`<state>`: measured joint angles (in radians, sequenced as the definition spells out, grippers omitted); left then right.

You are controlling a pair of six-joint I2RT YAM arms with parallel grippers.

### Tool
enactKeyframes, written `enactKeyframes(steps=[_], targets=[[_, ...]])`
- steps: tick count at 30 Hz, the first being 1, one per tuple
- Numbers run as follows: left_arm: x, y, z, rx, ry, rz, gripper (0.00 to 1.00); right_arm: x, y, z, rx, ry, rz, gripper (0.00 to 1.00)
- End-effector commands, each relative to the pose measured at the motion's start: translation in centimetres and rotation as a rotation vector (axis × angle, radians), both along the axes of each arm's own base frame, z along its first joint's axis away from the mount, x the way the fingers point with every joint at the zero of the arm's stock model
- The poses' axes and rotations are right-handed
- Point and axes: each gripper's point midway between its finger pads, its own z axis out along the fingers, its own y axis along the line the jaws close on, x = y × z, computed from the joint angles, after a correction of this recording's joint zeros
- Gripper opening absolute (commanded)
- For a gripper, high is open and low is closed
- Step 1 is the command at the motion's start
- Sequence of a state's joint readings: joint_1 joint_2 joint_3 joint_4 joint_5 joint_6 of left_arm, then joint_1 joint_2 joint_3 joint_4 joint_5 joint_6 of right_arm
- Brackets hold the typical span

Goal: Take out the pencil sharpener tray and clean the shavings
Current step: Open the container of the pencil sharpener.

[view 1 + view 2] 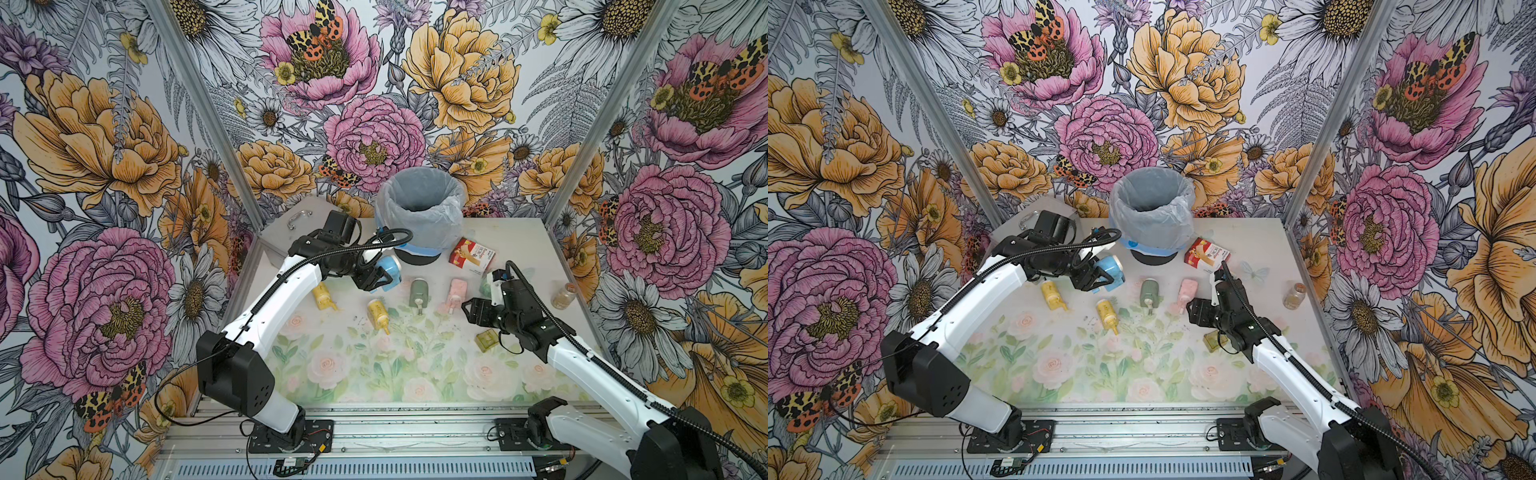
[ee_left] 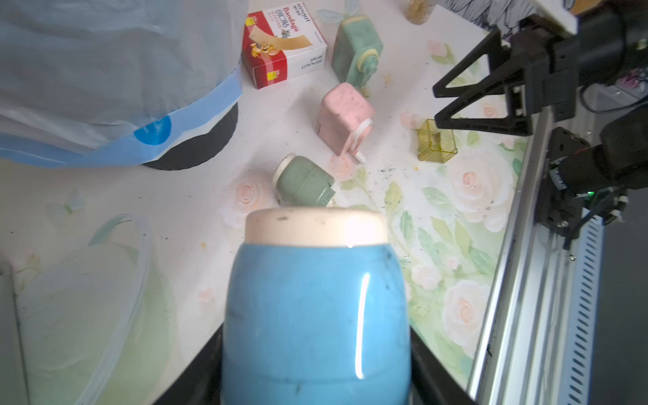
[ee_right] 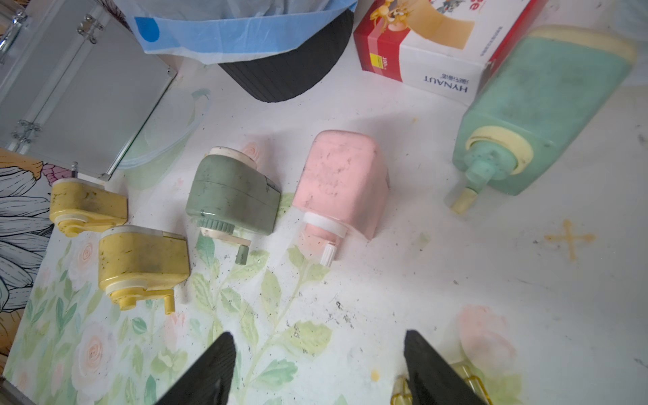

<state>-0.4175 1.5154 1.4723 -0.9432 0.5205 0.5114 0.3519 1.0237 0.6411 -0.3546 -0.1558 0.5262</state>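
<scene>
My left gripper (image 1: 376, 282) (image 1: 1094, 280) (image 2: 315, 385) is shut on a blue pencil sharpener (image 1: 390, 269) (image 1: 1111, 269) (image 2: 315, 308) with a cream end cap, held above the mat just left of the bin. A small clear yellow tray (image 1: 487, 340) (image 1: 1212, 338) (image 2: 436, 145) lies on the mat. My right gripper (image 1: 473, 312) (image 1: 1196, 311) (image 3: 317, 338) hovers open and empty just beyond it; one finger overlaps the tray's edge (image 3: 401, 392) in the right wrist view. Dark shavings (image 3: 340, 310) (image 2: 385, 171) speckle the mat between the grippers.
A lined trash bin (image 1: 419, 191) stands at the back centre with a bandage box (image 1: 471, 253) to its right. Two yellow sharpeners (image 1: 322, 296) (image 1: 378, 313), a green one (image 1: 419, 293), a pink one (image 1: 457, 291) and a mint one (image 3: 547, 105) lie in a row. A jar (image 1: 563, 295) stands at the right; a metal case (image 1: 286, 224) lies at the back left.
</scene>
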Motion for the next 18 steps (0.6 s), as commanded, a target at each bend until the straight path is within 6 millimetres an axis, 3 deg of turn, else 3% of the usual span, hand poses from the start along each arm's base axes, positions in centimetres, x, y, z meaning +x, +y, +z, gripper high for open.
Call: enactKeyframes(steps=[1, 8, 12, 18], targets=[[-3.0, -1.6, 2.5, -0.108, -0.018, -0.093, 0.0, 0.0, 1.5, 3.3, 0.071, -0.112, 0.093, 0.77], [-6.7, -2.3, 3.5, -0.224, 0.004, -0.227, 0.0, -2.1, 5.6, 7.6, 0.265, -0.236, 0.326, 0.78], [-7.9, -2.5, 3.1, -0.248, 0.054, -0.249, 0.0, -3.0, 6.5, 9.6, 0.287, -0.295, 0.387, 0.87], [-10.0, -3.5, 3.1, -0.252, 0.151, -0.283, 0.01, -5.1, 8.7, 12.6, 0.361, -0.334, 0.543, 0.89]])
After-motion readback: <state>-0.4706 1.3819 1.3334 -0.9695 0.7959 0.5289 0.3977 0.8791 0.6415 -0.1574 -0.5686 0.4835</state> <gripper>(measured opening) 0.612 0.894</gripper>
